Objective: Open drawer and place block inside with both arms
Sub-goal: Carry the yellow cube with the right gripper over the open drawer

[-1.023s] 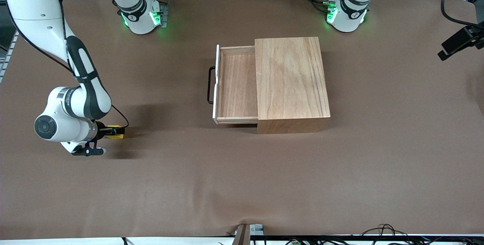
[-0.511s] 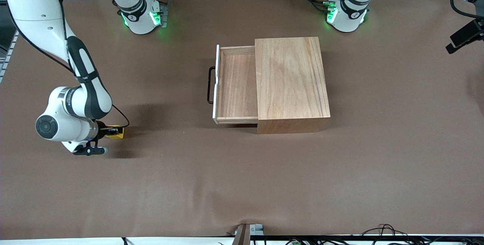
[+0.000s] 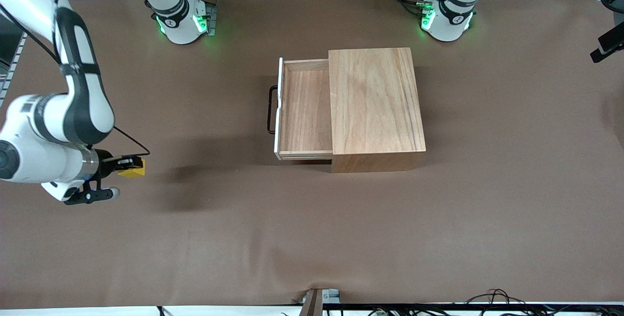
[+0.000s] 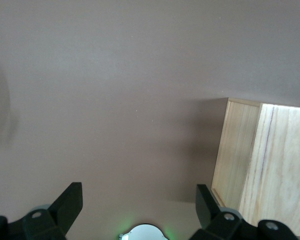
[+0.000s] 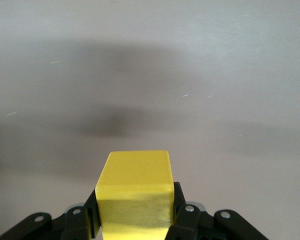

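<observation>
The right gripper, fingers clenched on the block, hangs above the table with the pulled-out drawer toward two o'clock, while the left gripper, fingers released, waits high up, well away from the wooden box.

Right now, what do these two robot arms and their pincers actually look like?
Both are glossy white, rounded, jointed arms with black joint bands and round bases ringed in green light. A thin black cable loops along the right arm. The right tool and the left tool are black, each with two blocky fingers and small silver screws.
</observation>
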`<state>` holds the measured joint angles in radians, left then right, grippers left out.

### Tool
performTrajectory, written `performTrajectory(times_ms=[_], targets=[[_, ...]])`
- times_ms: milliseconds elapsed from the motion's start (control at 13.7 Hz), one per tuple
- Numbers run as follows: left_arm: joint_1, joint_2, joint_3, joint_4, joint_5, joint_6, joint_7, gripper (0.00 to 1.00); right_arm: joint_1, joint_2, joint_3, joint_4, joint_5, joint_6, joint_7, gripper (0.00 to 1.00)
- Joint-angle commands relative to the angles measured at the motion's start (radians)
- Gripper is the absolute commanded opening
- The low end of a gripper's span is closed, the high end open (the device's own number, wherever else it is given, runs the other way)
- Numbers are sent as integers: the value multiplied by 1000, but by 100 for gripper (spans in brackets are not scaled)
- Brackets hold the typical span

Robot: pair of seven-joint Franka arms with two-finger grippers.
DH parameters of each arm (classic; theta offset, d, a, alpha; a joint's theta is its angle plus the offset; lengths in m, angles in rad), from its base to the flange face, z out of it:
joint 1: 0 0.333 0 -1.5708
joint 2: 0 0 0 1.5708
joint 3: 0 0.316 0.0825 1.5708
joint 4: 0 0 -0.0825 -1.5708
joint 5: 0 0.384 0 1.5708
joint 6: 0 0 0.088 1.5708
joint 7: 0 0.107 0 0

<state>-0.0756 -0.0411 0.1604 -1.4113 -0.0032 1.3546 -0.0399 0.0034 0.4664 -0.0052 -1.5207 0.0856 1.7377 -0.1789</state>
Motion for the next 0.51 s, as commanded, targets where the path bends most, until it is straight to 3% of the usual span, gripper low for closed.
performTrajectory(times_ms=[0,438], targets=[[5,-20,-9,-17,-17,9,11,100,67,-14,7,56,89,-98,86,0],[-6,-26,-22,-21,-4,9,-9,100,422,-61,31,56,99,-98,474,0]])
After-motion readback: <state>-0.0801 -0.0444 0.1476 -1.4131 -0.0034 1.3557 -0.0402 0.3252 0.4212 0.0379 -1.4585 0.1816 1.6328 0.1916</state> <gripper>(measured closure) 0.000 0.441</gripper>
